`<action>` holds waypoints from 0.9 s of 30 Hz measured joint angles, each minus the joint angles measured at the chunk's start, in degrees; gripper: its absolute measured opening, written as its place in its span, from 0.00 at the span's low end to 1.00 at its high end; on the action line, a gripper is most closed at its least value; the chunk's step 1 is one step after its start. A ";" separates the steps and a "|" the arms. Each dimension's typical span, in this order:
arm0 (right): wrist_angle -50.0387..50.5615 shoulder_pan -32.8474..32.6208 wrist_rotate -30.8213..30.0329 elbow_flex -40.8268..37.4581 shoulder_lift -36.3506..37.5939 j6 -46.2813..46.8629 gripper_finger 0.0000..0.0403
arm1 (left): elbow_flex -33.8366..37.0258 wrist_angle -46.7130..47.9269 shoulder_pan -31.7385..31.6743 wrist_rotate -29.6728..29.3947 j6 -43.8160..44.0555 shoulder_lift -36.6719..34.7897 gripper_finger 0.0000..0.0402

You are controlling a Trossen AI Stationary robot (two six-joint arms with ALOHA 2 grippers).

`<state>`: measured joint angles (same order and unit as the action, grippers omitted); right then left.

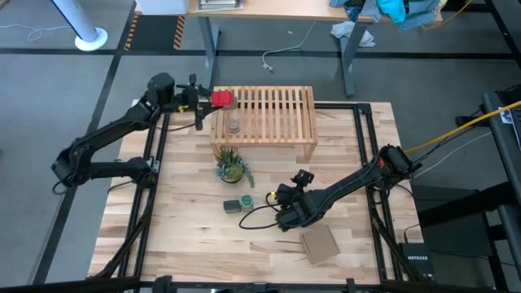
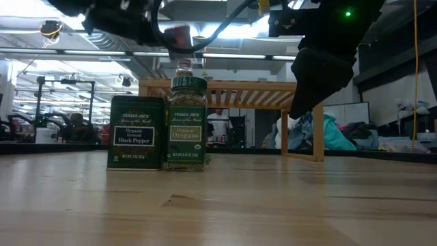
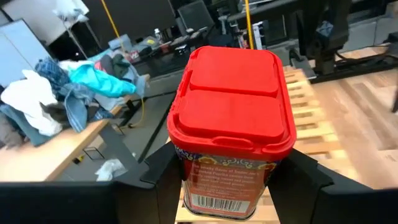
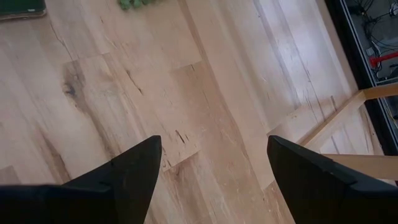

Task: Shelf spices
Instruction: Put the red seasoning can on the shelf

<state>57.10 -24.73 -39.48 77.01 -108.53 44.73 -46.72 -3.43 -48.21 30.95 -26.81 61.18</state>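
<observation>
My left gripper point(image 1: 210, 99) is shut on the red tin point(image 1: 221, 99) over the far left corner of the light-wood slatted shelf point(image 1: 264, 118). A tiny clear jar point(image 1: 234, 126) stands on the shelf's slats. On the table in front of the shelf, the dark tin point(image 2: 136, 132) and the green-capped jar point(image 2: 188, 123) stand upright side by side. Just right of them my right gripper point(image 1: 277, 198) hangs above the tabletop, slanting down. It is open point(image 4: 214, 162) with nothing between its fingers. My left gripper pinches the red tin's body below the lid point(image 3: 186, 180) between its two fingers point(image 3: 163, 183), one on each of two opposite sides. The fingers come nearly level from the table's left. The tin sits about upright, red lid point(image 3: 233, 93) up, lifted clear above the shelf's slats.
A small potted green plant point(image 1: 230, 167) stands between the shelf and the two containers. A flat brown cardboard piece point(image 1: 320, 244) lies near the front right. Bare tabletop point(image 1: 171, 220) lies at the front left. Behind the table stands a desk with clothes point(image 3: 74, 93).
</observation>
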 joint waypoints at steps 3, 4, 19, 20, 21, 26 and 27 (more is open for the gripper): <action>0.00 -0.02 -0.19 0.00 0.00 0.00 0.74 | 0.00 -3.52 -2.29 2.82 1.73 4.12 0.45; 0.00 -0.02 -0.44 0.00 0.00 0.00 0.74 | 0.00 -4.51 -2.93 3.86 2.36 5.43 0.45; -0.18 -0.02 -0.61 0.00 0.00 0.09 0.74 | 0.00 -6.48 -7.49 7.46 1.29 13.86 0.45; -0.19 -0.01 -0.64 0.00 0.00 0.09 0.74 | 0.00 -6.42 -7.56 7.46 1.29 13.86 0.45; -0.20 0.00 -0.84 0.00 0.00 0.09 0.74 | 0.00 -6.30 -7.66 7.46 1.29 13.86 0.45; -0.24 -0.02 -0.96 0.00 0.00 0.11 0.74 | 0.00 -5.44 -7.60 9.69 1.30 13.89 0.45; -0.25 -0.02 -0.94 0.00 0.00 0.11 0.74 | 0.00 -5.20 -7.44 9.82 1.31 13.89 0.45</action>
<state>56.85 -24.75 -40.42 77.01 -108.53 44.84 -46.72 -8.63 -55.65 40.77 -25.50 75.07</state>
